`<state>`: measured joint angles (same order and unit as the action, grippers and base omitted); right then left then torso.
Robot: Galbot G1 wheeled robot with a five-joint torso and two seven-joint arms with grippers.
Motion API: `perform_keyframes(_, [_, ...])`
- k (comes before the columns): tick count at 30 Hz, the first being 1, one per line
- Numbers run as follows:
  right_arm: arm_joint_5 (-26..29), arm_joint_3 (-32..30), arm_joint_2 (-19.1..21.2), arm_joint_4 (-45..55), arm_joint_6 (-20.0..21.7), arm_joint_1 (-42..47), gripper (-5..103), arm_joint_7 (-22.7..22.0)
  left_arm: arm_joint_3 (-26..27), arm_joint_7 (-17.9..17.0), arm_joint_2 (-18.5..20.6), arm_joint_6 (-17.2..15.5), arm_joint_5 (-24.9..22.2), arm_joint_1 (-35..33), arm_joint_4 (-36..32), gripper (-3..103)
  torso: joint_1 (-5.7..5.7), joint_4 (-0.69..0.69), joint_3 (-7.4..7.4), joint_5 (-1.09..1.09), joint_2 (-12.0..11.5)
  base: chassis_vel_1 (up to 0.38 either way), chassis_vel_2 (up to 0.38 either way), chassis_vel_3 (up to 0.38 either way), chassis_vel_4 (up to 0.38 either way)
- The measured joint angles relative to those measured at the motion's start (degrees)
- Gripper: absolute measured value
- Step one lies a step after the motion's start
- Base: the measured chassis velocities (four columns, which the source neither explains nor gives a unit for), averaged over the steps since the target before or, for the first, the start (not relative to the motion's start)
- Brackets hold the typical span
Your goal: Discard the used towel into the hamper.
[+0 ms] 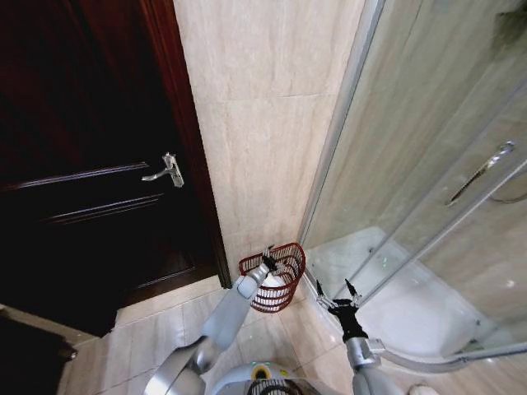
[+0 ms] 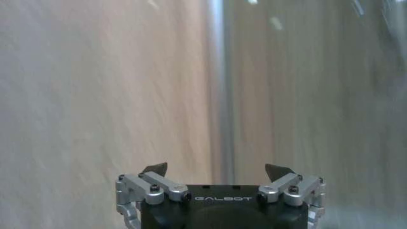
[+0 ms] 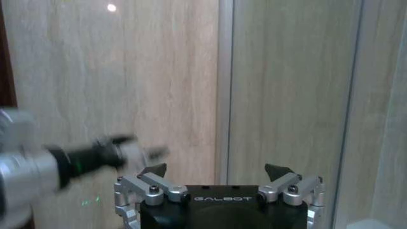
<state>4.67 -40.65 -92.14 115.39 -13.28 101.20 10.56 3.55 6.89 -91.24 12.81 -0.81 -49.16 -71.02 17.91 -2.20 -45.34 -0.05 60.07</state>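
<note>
Floor hamper (image 1: 277, 288) beneath left pincer (image 1: 267, 262).

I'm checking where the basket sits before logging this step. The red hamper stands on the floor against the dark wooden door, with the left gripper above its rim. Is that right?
Not quite. The head view shows the hamper standing against the tiled wall in the corner beside the glass shower enclosure, not against the dark wooden door. The rest holds: it is on the floor, with the left gripper above its rim.

The red-brown wire hamper (image 1: 276, 276) stands on the floor by the shower door, holding a white towel (image 1: 275, 285).
</note>
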Motion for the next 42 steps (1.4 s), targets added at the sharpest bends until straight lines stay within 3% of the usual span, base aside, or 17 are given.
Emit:
perform_keyframes(1, [0.0, 0.0, 0.0, 0.0, 0.0, 0.0, 100, 0.0, 0.0, 0.0, 0.0, 0.0, 0.0, 0.0, 0.0, 100, 0.0, 0.0, 0.0, 0.0, 0.0, 0.0, 0.0, 0.0, 0.0])
perform_keyframes(4, [0.69, -0.59, 0.0, 1.65, 0.92, -0.06, 100, 0.52, 5.74, -1.5, 5.71, -3.86, -4.97, -6.71, -13.83, 100, 0.0, -0.06, 0.0, 0.06, 0.0, 0.0, 0.0, 0.0, 0.0])
perform_keyframes(5, [0.69, -0.59, 0.0, 1.65, 0.92, -0.06, 100, 0.52, 5.74, -1.5, 5.71, -3.86, -4.97, -6.71, -13.83, 100, 0.0, -0.06, 0.0, 0.06, 0.0, 0.0, 0.0, 0.0, 0.0])
perform_keyframes(7, [1.48, -0.97, 0.21, 2.8, 1.44, 0.13, 100, 0.84, 10.31, -2.88, 10.06, -5.32, -7.72, -12.74, -20.76, 100, 0.0, -0.07, 0.0, 0.02, 0.0, 0.0, 0.0, 0.0, 0.0])
perform_keyframes(11, [2.29, -1.59, 1.09, 4.22, 1.7, 0.37, 100, 1.09, 18.0, -3.34, 13.48, -4.59, -8.45, -20.79, -26.57, 100, 0.0, -0.07, -0.01, 0.02, 0.0, 0.0, 0.0, 0.0, 0.0])
perform_keyframes(16, [2.68, -2.01, 2.0, 6.37, 1.75, 1.42, 100, 1.33, 23.62, -3.89, 14.32, -4.47, -10.95, -28.16, -34.11, 100, 0.0, -0.05, 0.0, 0.05, 0.0, 0.0, 0.0, 0.0, 0.0])
perform_keyframes(18, [2.8, -2.12, 2.22, 8.66, 1.78, 2.69, 100, 2.26, 27.37, -5.42, 13.01, -4.91, -13.04, -33.72, -39.88, 100, 0.0, -0.04, 0.0, 0.04, 0.0, 0.0, 0.0, 0.0, 0.0])
perform_keyframes(22, [3.44, -1.83, 1.95, 11.52, 2.12, 3.88, 100, 3.7, 30.46, -6.55, 11.6, -4.49, -15.21, -41.01, -44.72, 100, -0.01, -0.05, 0.0, 0.05, 0.0, 0.0, 0.0, 0.0, 0.0])
perform_keyframes(26, [2.86, -0.79, 0.95, 12.61, 2.37, 4.03, 100, 4.08, 31.24, -6.54, 11.57, -1.32, -15.37, -43.53, -44.36, 100, -0.01, -0.04, 0.0, 0.04, 0.0, 0.0, 0.0, 0.0, 0.0])
perform_keyframes(42, [0.77, -0.32, 0.02, 13.08, 2.1, 5.4, 100, 4.98, 29.51, -4.69, 12.02, 1.75, -15.24, -41.83, -42.0, 100, 0.03, -0.04, -0.02, 0.04, -0.01, 0.019, -0.019, -0.024, 0.017])
